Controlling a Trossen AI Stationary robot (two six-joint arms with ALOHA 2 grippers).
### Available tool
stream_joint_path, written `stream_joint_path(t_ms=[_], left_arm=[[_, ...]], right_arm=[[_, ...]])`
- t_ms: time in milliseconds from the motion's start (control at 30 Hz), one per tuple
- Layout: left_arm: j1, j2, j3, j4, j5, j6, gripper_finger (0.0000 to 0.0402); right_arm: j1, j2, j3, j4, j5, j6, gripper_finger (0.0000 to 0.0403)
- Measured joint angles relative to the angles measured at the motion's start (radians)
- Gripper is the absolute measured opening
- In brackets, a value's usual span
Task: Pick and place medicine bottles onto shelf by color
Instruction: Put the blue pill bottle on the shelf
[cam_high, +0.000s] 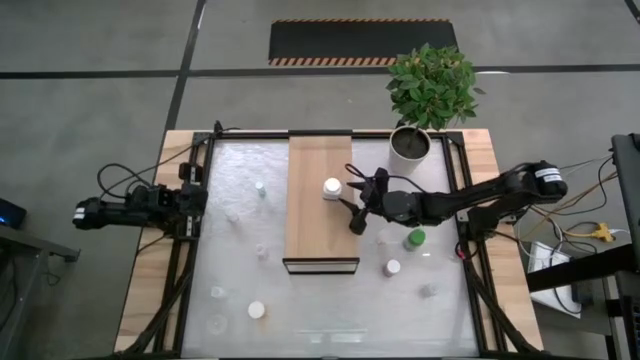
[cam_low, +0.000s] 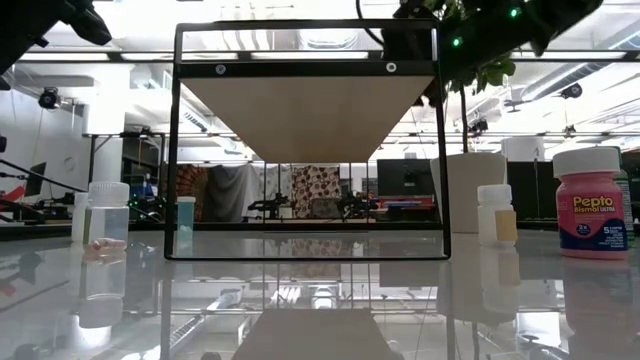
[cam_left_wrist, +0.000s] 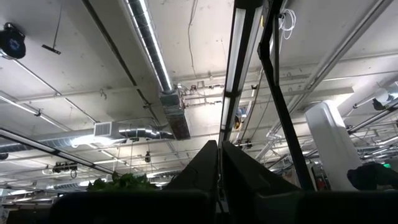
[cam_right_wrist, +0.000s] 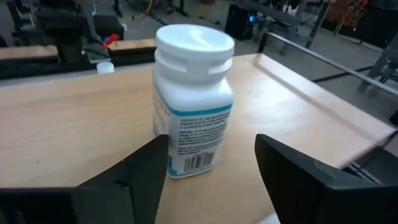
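You see shelf from low view only as underside in black frame; its top and white bottle hidden there. Left gripper parked at left table edge, fingers pressed together, pointing at ceiling. Right gripper at shelf's right edge, fingers spread, bottle standing just ahead of them, not clamped. Bottle: upright on light wood, white cap, teal-banded label, barcode; label text too small to read. Pink Pepto bottle whole near low view's right edge. Green-capped bottle on table near right arm.
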Motion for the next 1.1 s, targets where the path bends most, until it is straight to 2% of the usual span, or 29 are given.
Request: stream_joint_path(t_ms=[300, 600, 833, 967, 1100], left_arm=[[0.000, 0.000, 0.000, 0.000, 0.001, 0.000, 0.0004], [0.000, 0.001, 0.000, 0.001, 0.001, 0.000, 0.0004], [0.000, 0.001, 0.000, 0.001, 0.001, 0.000, 0.0004], [0.000, 0.001, 0.000, 0.000, 0.001, 0.000, 0.0004], [0.000, 0.002, 0.000, 0.001, 0.004, 0.000, 0.0004]], right_arm=[[-0.005, -0.087, 0.123, -0.341, -0.019, -0.024, 0.0163], [-0.089, -0.013, 0.234, -0.404, -0.040, -0.212, 0.0083], [-0.113, 0.054, 0.355, -0.568, -0.220, -0.218, 0.0038], [-0.104, 0.084, 0.438, -0.690, -0.325, -0.176, 0.0024], [-0.080, 0.119, 0.481, -0.724, -0.420, -0.164, 0.0018]])
